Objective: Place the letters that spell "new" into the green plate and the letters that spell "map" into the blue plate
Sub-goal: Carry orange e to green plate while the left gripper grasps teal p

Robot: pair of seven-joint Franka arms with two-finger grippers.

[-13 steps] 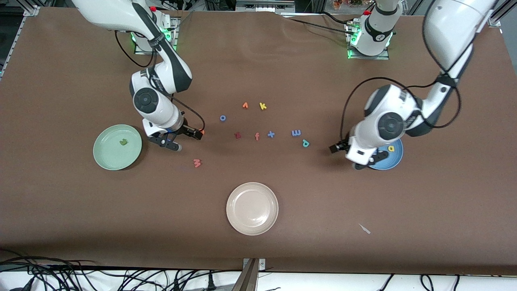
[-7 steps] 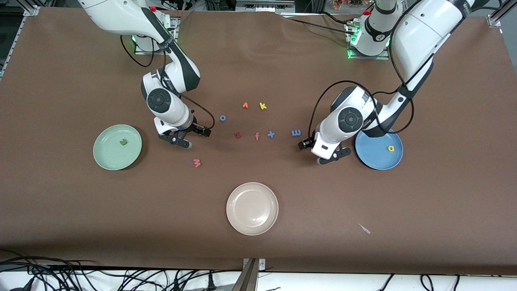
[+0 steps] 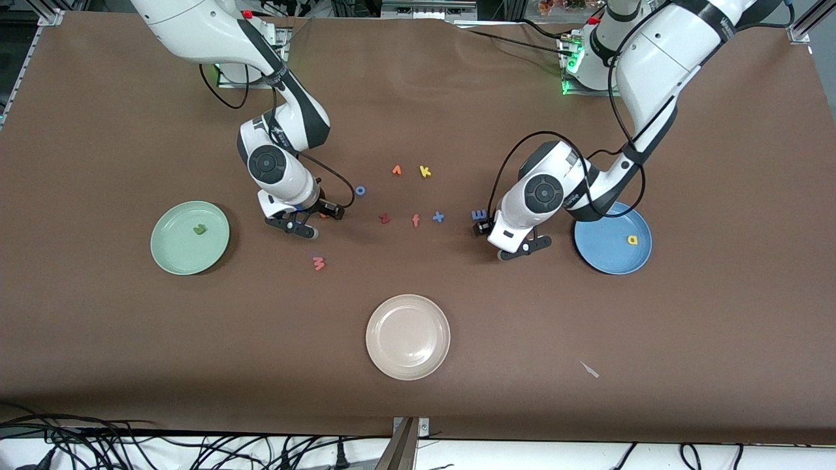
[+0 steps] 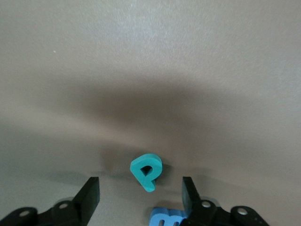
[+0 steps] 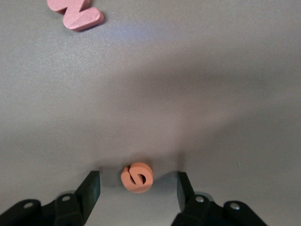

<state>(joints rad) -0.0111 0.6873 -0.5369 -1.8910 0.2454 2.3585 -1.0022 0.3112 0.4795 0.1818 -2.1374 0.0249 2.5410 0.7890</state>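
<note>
The teal "p" [image 4: 146, 173] lies on the table between the spread fingers of my left gripper [image 4: 138, 195], which is open and touches nothing. The blue "m" [image 4: 167, 219] lies close by one finger [image 4: 188, 195]; it also shows beside that gripper [image 3: 503, 240]. My right gripper [image 5: 138, 190] is open around the orange "e" [image 5: 137, 177], apart from it. The salmon "w" [image 3: 319, 263] lies nearer the front camera than that gripper [image 3: 312, 219]. The green "n" [image 3: 199, 229] is in the green plate [image 3: 173, 251]. The yellow "a" [image 3: 632, 239] is in the blue plate [image 3: 604, 251].
A cream plate [image 3: 408, 337] sits near the front camera at mid-table. Between the two grippers lie a dark red "z" [image 3: 385, 219], a salmon "f" [image 3: 415, 220], a blue "x" [image 3: 438, 217], a blue "o" [image 3: 360, 190], an orange letter [image 3: 396, 170] and a yellow "k" [image 3: 424, 171].
My left gripper has left the blue plate and come down around the "p". My right gripper has moved from beside the green plate toward mid-table, to the "e". Both jaws have narrowed a little.
</note>
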